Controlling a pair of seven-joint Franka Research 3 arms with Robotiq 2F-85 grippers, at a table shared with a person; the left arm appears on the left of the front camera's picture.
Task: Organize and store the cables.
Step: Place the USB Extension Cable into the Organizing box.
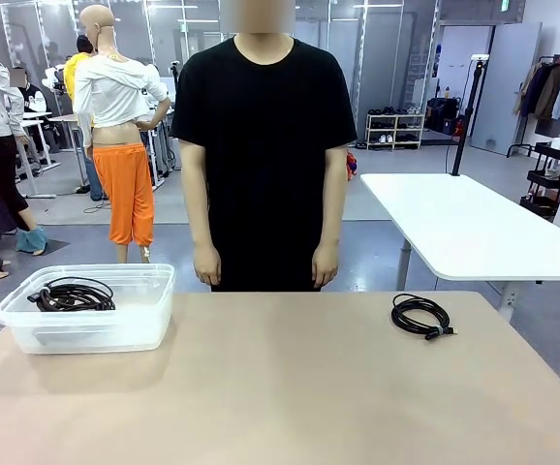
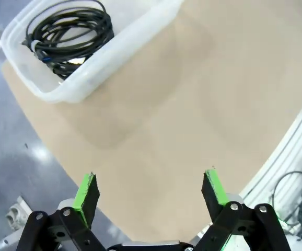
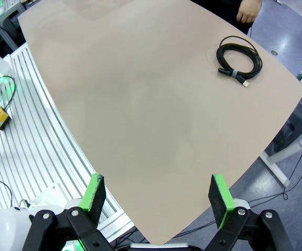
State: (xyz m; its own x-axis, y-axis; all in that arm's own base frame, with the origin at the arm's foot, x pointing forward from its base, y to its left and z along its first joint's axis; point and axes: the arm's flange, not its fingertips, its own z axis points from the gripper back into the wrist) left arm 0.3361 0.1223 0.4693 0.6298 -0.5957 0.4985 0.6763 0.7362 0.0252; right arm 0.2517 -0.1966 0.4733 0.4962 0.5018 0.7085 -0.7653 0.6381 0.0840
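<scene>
One coiled black cable (image 1: 421, 316) lies on the tan table at the far right, in front of the person; it also appears in the right wrist view as a black cable (image 3: 239, 61) with a plug end. More coiled cables (image 1: 72, 294) rest inside the clear plastic bin (image 1: 154, 315) at the far left, seen too in the left wrist view as cables (image 2: 67, 36) in the bin (image 2: 132, 39). My left gripper (image 2: 151, 191) hovers open above the table's edge, well short of the bin. My right gripper (image 3: 159, 196) hangs open over the near table edge, far from the loose cable.
A person in a black shirt stands at the far side, hands (image 1: 207, 263) down at their sides. A white table (image 1: 474, 228) stands behind at the right. The ribbed metal base (image 3: 41, 136) runs along the near table edge.
</scene>
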